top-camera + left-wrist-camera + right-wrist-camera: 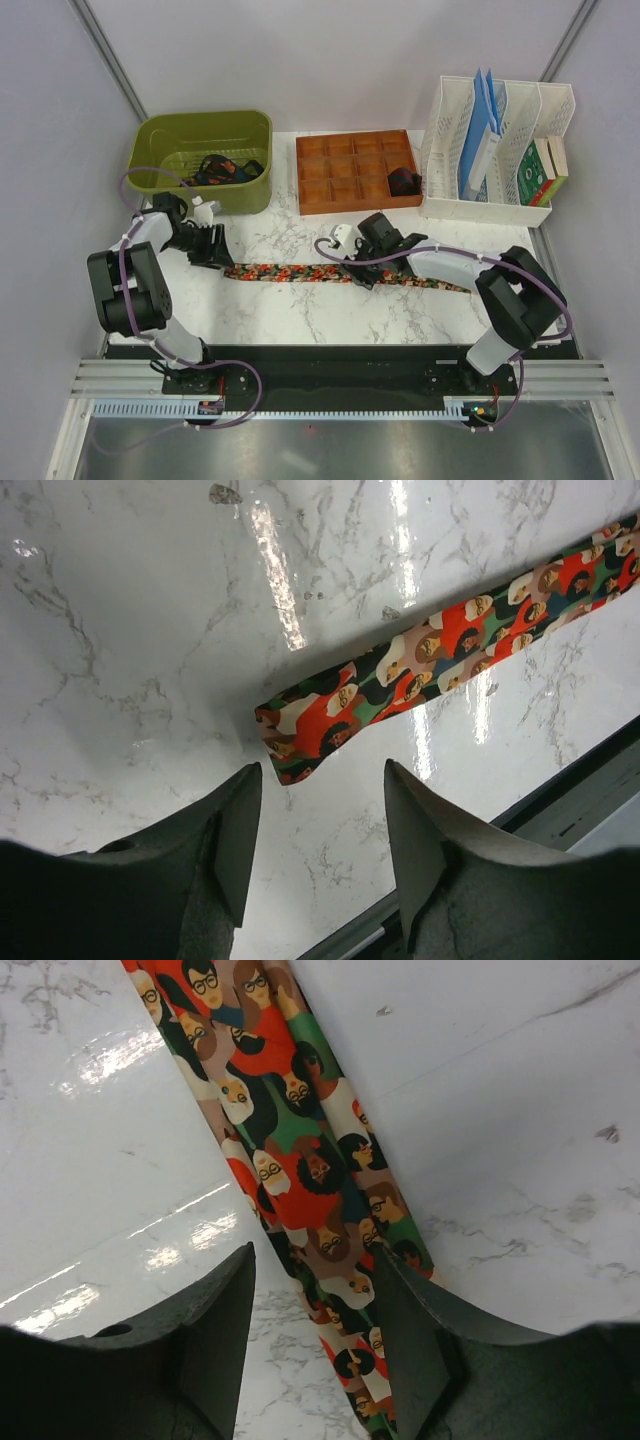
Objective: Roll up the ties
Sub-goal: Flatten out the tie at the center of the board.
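A speckled red, green and orange tie (300,273) lies flat across the marble table, left to right. My left gripper (214,250) is open just above its narrow left end (300,742), with nothing between the fingers (235,830). My right gripper (362,268) is open over the tie's middle stretch (290,1160); the strip runs between the fingers, under the right finger (410,1330). A dark rolled tie (403,182) sits in the orange compartment tray (330,205). More dark ties (225,170) lie in the green basket (160,140).
A white file rack (450,205) with blue folders and boxes stands at the back right. The black front rail (340,355) runs along the table's near edge. Purple cables loop beside both arms.
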Robot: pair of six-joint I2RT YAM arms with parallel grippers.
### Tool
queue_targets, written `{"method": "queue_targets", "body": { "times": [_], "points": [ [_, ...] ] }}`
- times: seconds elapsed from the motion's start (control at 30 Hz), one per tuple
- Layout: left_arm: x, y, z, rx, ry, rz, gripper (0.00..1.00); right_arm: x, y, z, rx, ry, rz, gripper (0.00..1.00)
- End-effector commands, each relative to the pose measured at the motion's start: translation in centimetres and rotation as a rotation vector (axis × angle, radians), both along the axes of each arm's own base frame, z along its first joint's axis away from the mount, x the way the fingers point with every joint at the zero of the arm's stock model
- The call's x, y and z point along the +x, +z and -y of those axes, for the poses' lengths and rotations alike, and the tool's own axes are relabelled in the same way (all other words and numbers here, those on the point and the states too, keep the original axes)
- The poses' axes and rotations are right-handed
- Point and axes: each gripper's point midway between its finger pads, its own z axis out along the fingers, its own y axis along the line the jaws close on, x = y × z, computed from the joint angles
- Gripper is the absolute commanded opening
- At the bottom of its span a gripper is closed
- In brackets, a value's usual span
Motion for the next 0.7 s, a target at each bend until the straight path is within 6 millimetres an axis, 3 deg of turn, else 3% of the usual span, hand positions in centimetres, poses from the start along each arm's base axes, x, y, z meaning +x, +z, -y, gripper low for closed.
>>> {"method": "queue_targets", "body": {
  "times": [0.0,0.13,0.3,0.4,0.5,0.57,0.67],
  "points": [
    [1.5,0.0,0.2,-0.053,0.093,-0.05,0.56,2.3,0.6,-0.6,-0.077,0.05,0.207,0.57],
    [1.6,0.4,0.8,-0.091,0.106,-0.061,0.54,2.4,-0.8,-0.5,-0.108,0.006,0.193,0.54],
    [2.1,-0.5,0.8,-0.088,0.12,-0.059,0.48,3.2,-1.4,-0.2,-0.125,-0.084,0.209,0.52],
    [2.3,-0.9,1.0,-0.109,0.125,-0.064,0.43,3.5,-0.2,-1.2,-0.087,-0.072,0.212,0.55],
    [2.6,-1.1,0.4,-0.107,0.148,-0.055,0.39,2.2,0.9,-2.1,-0.052,-0.012,0.151,0.59],
    [2.7,-0.8,-0.8,-0.084,0.201,-0.037,0.41,0.9,1.4,-2.5,-0.033,0.037,0.099,0.61],
    [2.7,-0.2,-1.4,-0.092,0.234,-0.023,0.45,0.2,4.0,-4.2,0.055,0.058,0.052,0.61]
  ]
}}
